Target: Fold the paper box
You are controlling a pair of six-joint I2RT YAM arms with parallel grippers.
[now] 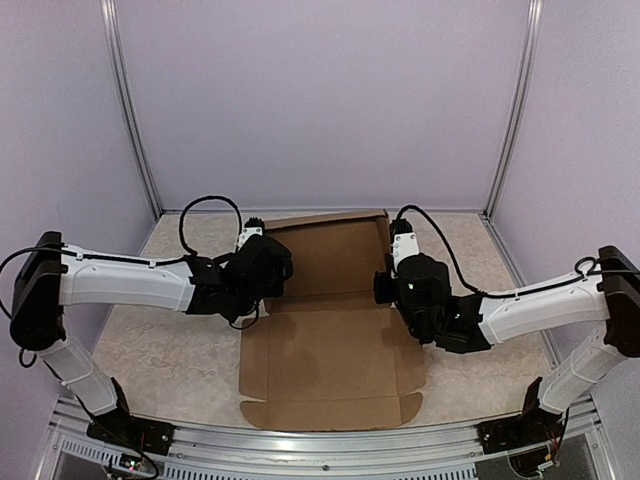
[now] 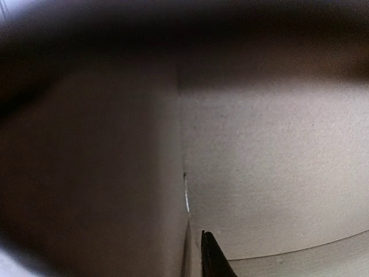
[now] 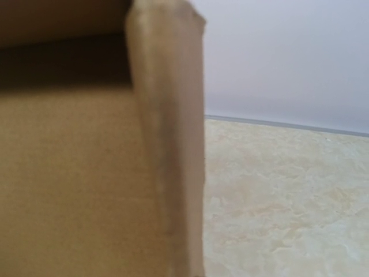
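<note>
One paper box [image 1: 330, 350] lies in the middle of the worktop [image 1: 160, 340], between two arms. Its near half is a flat panel whose near edge, with a notched flap at each corner, reaches almost to the metal rail [image 1: 330, 440] along the worktop's near side. Its far half stands up as walls, and the far wall ends just short of the lavender back panel [image 1: 320, 100]. Bare worktop lies open to the left and right of the flat panel, more of it on the left.

The left arm [image 1: 130, 280] reaches in to the box's raised left wall and the right arm [image 1: 540, 310] to its raised right wall. From above, each wrist housing covers its own jaws.

The left wrist view is filled with blurred, shadowed cardboard [image 2: 259, 161] meeting at an inside corner. One dark fingertip [image 2: 212, 261] shows at the bottom edge, so I cannot tell whether the left jaws are open or closed. The right wrist view shows a wall edge [image 3: 173, 144], out of focus, with worktop to its right. No finger shows there, and I cannot tell the state of the right jaws either.
</note>
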